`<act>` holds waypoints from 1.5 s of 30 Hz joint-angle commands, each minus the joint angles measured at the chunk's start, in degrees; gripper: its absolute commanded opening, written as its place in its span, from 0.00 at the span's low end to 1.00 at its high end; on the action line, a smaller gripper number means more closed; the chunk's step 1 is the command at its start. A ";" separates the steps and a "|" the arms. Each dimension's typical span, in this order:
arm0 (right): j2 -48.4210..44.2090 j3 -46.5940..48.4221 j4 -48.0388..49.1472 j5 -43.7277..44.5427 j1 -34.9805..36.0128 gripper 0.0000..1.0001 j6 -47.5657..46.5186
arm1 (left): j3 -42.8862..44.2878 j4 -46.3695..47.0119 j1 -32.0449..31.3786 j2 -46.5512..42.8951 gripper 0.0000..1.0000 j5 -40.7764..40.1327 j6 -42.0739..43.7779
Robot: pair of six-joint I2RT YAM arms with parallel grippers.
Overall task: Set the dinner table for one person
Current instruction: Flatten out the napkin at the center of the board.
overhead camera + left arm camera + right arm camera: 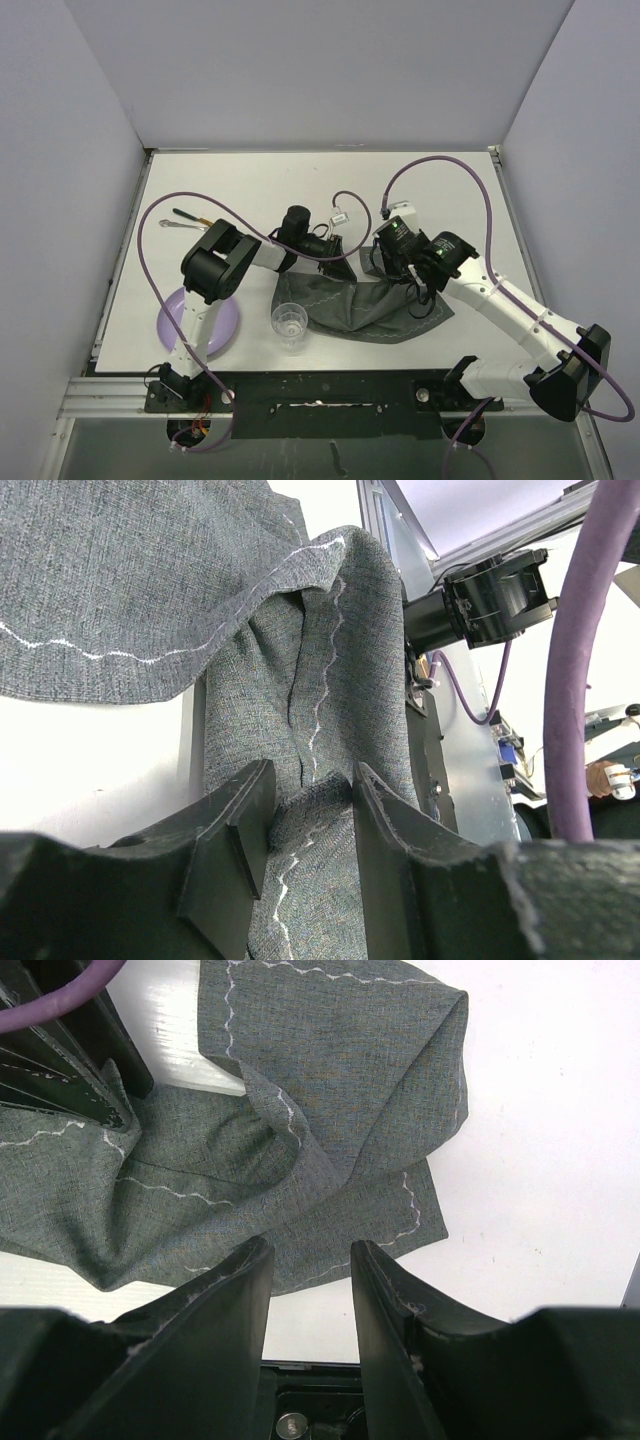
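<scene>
A: What fills the overhead view?

B: A white dinner table (250, 190) spans nearly all of it, with both arm bases at its near edge. A dark grey placemat (350, 305) lies crumpled around the middle, toward the near side.

A: And the grippers?

B: The left gripper (310, 780) pinches a bunched fold of the placemat between its fingers, and that fold is raised off the table. The right gripper (310, 1250) hangs over the cloth's right part. Its jaws are a narrow gap apart with nothing between them — the cloth lies on the table below.

A: Anything else?

B: A clear glass (289, 322) stands at the near edge of the placemat's left part. A purple plate (225, 325) sits at the near left, partly under the left arm, and cutlery (185, 219) lies farther back on the left.
</scene>
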 commanded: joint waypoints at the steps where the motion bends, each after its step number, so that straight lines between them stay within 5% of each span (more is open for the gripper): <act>1: -2.07 -0.20 1.83 0.56 -0.37 0.38 -0.47 | -0.01 2.78 0.61 1.00 0.32 0.90 0.78; 5: -2.18 -0.38 1.80 0.52 -0.53 0.38 -0.40 | 0.24 0.33 0.84 0.55 0.26 0.21 1.96; 9: -2.10 -0.76 2.24 0.89 -0.77 0.38 -0.62 | 1.50 -9.49 1.05 -0.68 0.00 -3.44 7.55; 24: 5.29 2.02 11.07 -3.14 -9.69 0.38 -7.83 | 12.34 -48.59 1.72 -10.86 0.00 -21.03 25.37; 35: 13.48 4.73 19.29 -6.88 -20.23 0.36 -10.10 | 25.87 -66.12 5.12 -12.97 0.00 -27.68 30.64; 45: 22.97 17.73 19.55 -10.66 -27.29 0.37 -12.24 | 35.37 -76.31 11.16 -17.12 0.00 -36.11 30.89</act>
